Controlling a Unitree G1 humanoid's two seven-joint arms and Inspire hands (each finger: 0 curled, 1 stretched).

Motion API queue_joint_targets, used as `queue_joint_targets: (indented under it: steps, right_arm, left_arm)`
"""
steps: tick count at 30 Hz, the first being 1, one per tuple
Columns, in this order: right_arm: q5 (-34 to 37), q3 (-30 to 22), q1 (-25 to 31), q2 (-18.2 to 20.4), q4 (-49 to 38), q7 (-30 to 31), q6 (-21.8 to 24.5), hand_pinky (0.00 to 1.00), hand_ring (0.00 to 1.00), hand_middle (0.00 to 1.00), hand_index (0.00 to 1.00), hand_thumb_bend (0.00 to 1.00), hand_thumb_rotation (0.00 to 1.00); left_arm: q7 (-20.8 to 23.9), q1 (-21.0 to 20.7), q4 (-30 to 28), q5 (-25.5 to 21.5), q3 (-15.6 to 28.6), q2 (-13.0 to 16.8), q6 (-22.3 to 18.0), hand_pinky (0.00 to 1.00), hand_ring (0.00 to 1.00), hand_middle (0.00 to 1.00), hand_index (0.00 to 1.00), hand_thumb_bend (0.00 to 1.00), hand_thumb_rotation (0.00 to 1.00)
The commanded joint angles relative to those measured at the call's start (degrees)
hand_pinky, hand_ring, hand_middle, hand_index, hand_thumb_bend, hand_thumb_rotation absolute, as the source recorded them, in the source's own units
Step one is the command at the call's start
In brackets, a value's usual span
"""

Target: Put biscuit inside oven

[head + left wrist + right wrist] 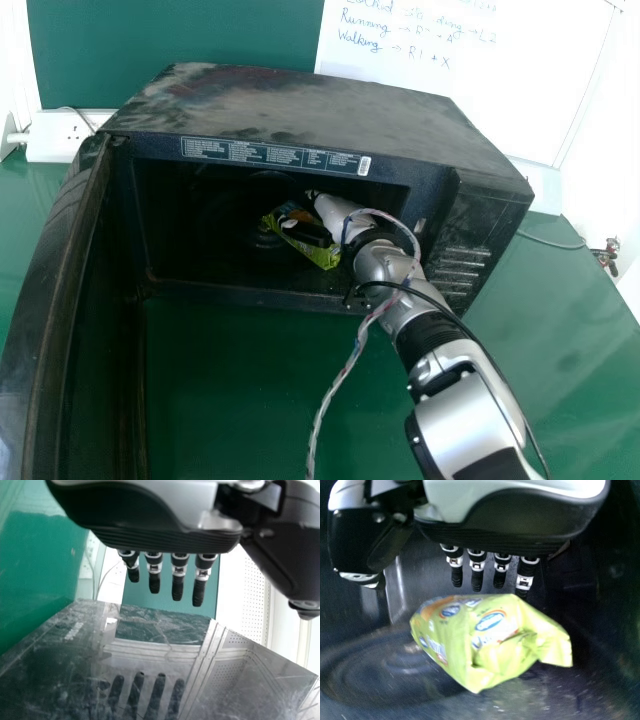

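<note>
Biscuit [485,635] is inside the oven [300,102], right hand [515,522] beside it, fingers [476,580] straight and slightly spread, presumably to leave it there.

The silver arm [466,420] has black bands [426,337], a black cable [458,321] and twisted wires [341,384].

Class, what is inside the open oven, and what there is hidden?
Inside the oven are the biscuit packet, round turntable and right hand. The packet blocks part of the turntable from view; what lies beneath the packet is hidden.
</note>
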Motion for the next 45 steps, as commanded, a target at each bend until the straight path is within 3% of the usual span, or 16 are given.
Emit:
queue_joint_targets:
  steps: [1,5,13,18,21,26,33,45]
  right_arm:
    - [1.4,-1.3,2.2,-2.7,-0.7,-1.1,-2.1,0.73,0.95,1.00,1.00,0.71,0.82]
    - [2.5,-2.3,4.5,-5.8,-1.8,-1.5,-6.1,0.74,0.96,1.00,1.00,0.71,0.82]
    - [4.5,-4.0,10.9,-10.6,-5.2,-1.7,-13.6,0.74,0.95,0.99,1.00,0.69,0.80]
    - [6.9,-6.0,17.3,-14.5,-11.9,-1.3,-20.9,0.74,0.95,0.99,1.00,0.68,0.80]
    - [7.9,-7.1,21.1,-16.8,-17.7,-0.1,-23.1,0.74,0.95,0.99,1.00,0.67,0.81]
    - [9.1,-9.2,26.4,-19.3,-27.6,2.8,-21.5,0.74,0.95,0.99,1.00,0.69,0.82]
    - [9.6,-11.6,29.8,-20.4,-35.4,3.7,-18.8,0.74,0.94,0.99,1.00,0.71,0.83]
    - [12.3,-16.8,40.1,-22.2,-52.5,8.2,-16.4,0.74,0.94,0.99,1.00,0.69,0.83]
  left_arm:
    - [-0.5,0.1,0.8,-0.4,-0.1,0.7,-0.1,0.97,0.93,0.95,0.96,0.99,1.00]
    - [-0.2,-0.2,0.8,-0.2,0.1,0.8,0.4,0.97,0.92,0.94,0.96,0.96,1.00]
    - [-0.6,-1.2,2.3,-0.3,0.7,1.5,0.2,0.90,0.90,0.93,0.95,1.00,1.00]
    - [-0.4,-1.5,2.4,-0.2,0.9,1.8,0.3,0.92,0.90,0.93,0.95,1.00,1.00]
    - [0.1,-1.4,2.3,0.6,1.1,1.8,0.4,0.94,0.91,0.94,0.96,1.00,1.00]
    - [0.3,-1.6,2.2,0.4,1.1,2.4,1.0,0.97,0.90,0.94,0.96,1.00,1.00]
    - [0.7,-1.3,2.2,0.6,1.4,2.8,1.5,0.91,0.89,0.93,0.95,1.00,1.00]
    - [0.0,-1.6,2.5,0.6,1.4,2.9,1.2,0.90,0.89,0.93,0.95,1.00,1.00]
